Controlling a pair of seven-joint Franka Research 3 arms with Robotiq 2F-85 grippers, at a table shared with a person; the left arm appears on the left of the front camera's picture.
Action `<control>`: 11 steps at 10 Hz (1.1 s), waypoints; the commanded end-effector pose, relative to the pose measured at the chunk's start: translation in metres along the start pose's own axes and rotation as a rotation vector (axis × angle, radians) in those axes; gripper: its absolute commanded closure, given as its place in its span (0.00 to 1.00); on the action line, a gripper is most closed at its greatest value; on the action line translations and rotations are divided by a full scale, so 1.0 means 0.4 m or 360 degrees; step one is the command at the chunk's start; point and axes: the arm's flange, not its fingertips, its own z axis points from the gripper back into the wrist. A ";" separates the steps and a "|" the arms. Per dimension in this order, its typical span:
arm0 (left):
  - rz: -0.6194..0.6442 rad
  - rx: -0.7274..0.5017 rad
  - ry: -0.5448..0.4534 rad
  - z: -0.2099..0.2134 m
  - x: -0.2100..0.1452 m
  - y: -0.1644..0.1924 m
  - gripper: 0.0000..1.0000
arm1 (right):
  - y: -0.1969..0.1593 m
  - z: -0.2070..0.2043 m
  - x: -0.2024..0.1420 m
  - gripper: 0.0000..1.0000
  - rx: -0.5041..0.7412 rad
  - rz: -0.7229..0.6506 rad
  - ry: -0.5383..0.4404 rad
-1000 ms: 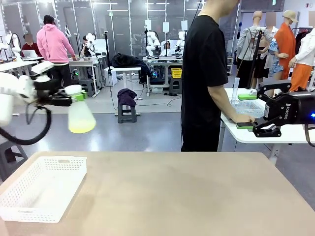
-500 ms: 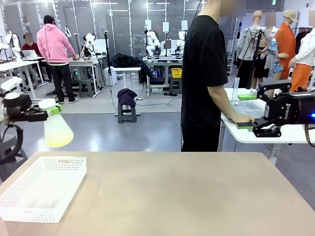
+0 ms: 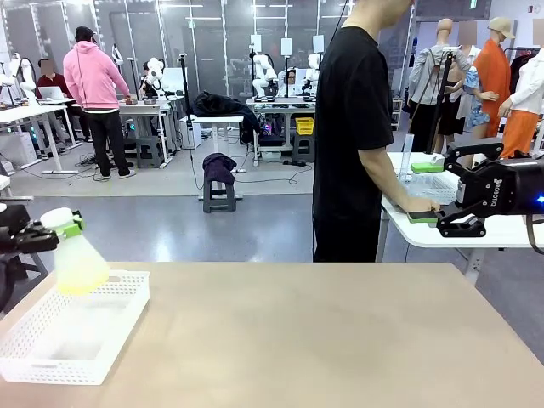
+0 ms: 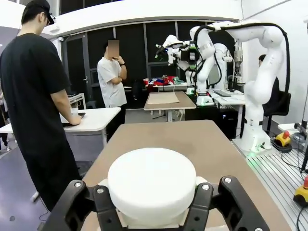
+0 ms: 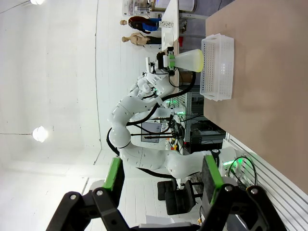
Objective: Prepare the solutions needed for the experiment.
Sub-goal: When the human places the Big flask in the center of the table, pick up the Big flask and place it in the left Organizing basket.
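A translucent white conical flask (image 3: 78, 255) hangs at the far left, just over the far left corner of the white basket (image 3: 51, 361). A little pale yellow solution (image 3: 82, 282) lies in its bottom. My left gripper (image 3: 61, 228) is shut on the flask's neck. From the left wrist, the flask's round white top (image 4: 151, 183) sits clamped between the two fingers (image 4: 103, 202). My right gripper (image 3: 459, 204) hangs open at the far right, nothing between its green pads (image 5: 114, 175). The right wrist view has the flask (image 5: 190, 60) beside the basket (image 5: 219, 67).
A person in a black shirt (image 3: 353, 127) stands at the table's far side, turned to a white side table (image 3: 450, 234) on the right, one hand resting on it. The tan tabletop (image 3: 306, 331) is bare to the right of the basket.
My left arm has swung left and down with the flask, from well above the table to just over the basket. The right arm has not moved.
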 end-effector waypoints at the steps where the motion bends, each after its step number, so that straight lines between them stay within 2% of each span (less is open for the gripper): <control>1: -0.0046 -0.0066 0.0026 0.002 -0.023 -0.025 1.00 | 0.004 0.000 0.000 0.18 0.0011 0.0008 0.0005; 3: 0.0014 -0.0086 0.0098 -0.006 -0.083 -0.038 1.00 | 0.004 0.000 0.000 0.18 0.0011 0.0008 0.0005; 5: 0.0046 -0.0108 0.0053 -0.010 -0.140 -0.040 1.00 | 0.004 0.000 0.000 0.18 0.0011 0.0008 0.0005; 7: 0.0049 -0.0105 0.0120 -0.017 -0.194 -0.041 1.00 | 0.004 0.000 0.000 0.18 0.0011 0.0008 0.0005; 11: 0.0057 -0.0160 0.0212 -0.012 -0.246 -0.043 1.00 | 0.004 0.000 0.000 0.18 0.0011 0.0008 0.0005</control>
